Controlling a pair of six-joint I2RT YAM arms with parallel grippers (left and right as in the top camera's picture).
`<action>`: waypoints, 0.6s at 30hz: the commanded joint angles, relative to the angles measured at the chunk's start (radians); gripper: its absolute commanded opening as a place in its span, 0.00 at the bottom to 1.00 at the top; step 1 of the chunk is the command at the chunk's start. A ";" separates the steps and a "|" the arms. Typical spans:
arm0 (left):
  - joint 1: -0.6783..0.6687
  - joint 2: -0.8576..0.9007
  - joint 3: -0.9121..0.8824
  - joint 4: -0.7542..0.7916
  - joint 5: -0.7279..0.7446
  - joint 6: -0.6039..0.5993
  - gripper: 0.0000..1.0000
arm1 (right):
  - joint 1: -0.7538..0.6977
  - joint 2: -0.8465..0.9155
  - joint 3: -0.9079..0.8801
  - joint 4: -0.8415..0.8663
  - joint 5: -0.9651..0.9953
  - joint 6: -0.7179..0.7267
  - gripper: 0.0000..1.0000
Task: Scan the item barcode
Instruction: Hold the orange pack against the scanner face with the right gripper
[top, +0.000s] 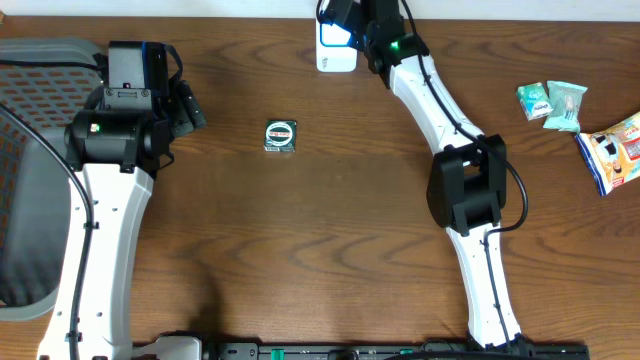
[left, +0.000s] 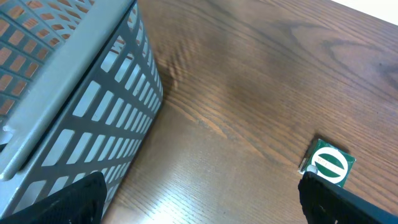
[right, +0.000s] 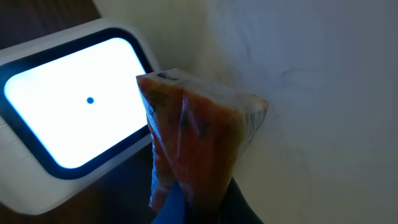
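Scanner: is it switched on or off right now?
On: the scanner window glows bright white, with a blue dot in it.

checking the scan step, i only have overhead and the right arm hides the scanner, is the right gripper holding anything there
observer: yes. The right wrist view shows the right gripper shut on an orange packet.
operator: is the scanner lit
observer: yes. The scanner window glows white with a small blue dot, and in that view the packet stands at its right edge.
operator: left gripper carrying anything
observer: no. The left wrist view shows the left gripper open, with only bare table between its fingers.
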 joint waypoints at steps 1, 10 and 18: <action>0.003 0.004 0.003 -0.004 -0.013 0.013 0.98 | 0.027 0.022 0.016 0.029 0.039 -0.027 0.01; 0.003 0.004 0.003 -0.004 -0.013 0.013 0.98 | 0.067 0.042 0.016 0.072 0.039 -0.014 0.01; 0.003 0.004 0.003 -0.003 -0.013 0.013 0.98 | 0.061 0.041 0.016 0.057 0.038 0.089 0.01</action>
